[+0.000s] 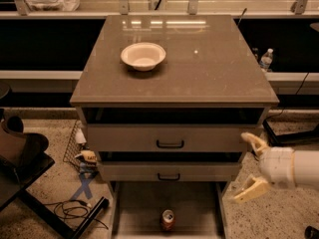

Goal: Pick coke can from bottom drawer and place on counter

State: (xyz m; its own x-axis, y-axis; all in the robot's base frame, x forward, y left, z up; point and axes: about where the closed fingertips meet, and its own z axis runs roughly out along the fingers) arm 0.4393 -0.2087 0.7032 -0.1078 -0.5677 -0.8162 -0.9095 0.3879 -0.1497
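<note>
The coke can (167, 220) stands upright on the bare floor of the bottom drawer (134, 208), which is pulled out at the bottom of the view. The counter (199, 73) is the glossy grey-brown slab on top of the cabinet. My gripper (251, 166) is at the right of the cabinet, beside the drawer fronts, well right of and above the can. Its two pale fingers (253, 189) are spread apart and hold nothing.
A white bowl (143, 56) sits on the counter's left rear. Two closed grey drawers with black handles (169, 144) are above the open one. A black stand and cables (70, 210) lie on the floor at left. A water bottle (266, 59) is behind at right.
</note>
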